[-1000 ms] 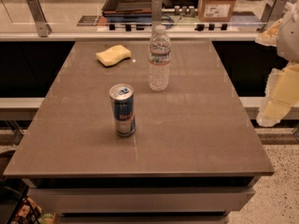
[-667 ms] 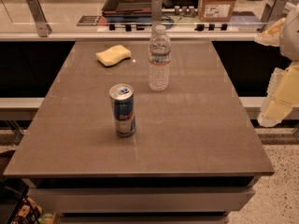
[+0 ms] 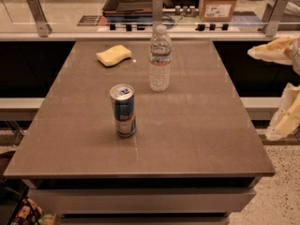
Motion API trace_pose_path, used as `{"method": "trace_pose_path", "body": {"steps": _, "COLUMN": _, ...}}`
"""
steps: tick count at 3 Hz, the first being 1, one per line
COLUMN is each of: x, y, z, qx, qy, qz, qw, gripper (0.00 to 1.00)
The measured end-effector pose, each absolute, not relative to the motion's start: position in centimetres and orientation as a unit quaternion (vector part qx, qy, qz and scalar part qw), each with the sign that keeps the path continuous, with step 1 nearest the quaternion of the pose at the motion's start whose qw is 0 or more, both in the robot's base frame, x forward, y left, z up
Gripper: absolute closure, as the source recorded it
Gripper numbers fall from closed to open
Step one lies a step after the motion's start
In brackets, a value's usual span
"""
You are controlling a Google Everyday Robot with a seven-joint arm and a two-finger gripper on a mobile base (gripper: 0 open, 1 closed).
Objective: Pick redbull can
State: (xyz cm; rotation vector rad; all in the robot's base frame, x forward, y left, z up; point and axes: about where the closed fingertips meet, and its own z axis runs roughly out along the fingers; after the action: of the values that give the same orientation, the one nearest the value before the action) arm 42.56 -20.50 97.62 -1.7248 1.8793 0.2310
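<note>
Camera view — redbull can (image 3: 123, 110) upright on table (image 3: 197, 125); gripper (image 3: 263, 93) at right edge — released, holding nothing

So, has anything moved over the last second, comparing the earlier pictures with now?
Only the gripper visibly moved, turning a little. The gripper is open at the right edge, off the table, as before. The redbull can stands upright and untouched, with the water bottle behind it and the yellow sponge at the far left, all where they were.
</note>
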Motion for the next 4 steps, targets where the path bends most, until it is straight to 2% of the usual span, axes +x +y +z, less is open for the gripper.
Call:
{"method": "trace_pose_path", "body": {"steps": 2, "x": 37.8, "y": -13.2, "z": 98.3, "qx": -0.646, "qy": 0.605, "qz": 0.266, "qw": 0.383, "gripper": 0.00}}
{"method": "trace_pose_path", "body": {"steps": 3, "x": 35.8, "y": -8.5, "z": 101.0, "qx": -0.605, "qy": 0.582, "qz": 0.332, "qw": 0.431, "gripper": 0.00}}
{"method": "trace_pose_path", "body": {"steps": 4, "x": 35.8, "y": -4.1, "z": 103.3, "qx": -0.553, "qy": 0.595, "qz": 0.356, "qw": 0.462, "gripper": 0.00}}
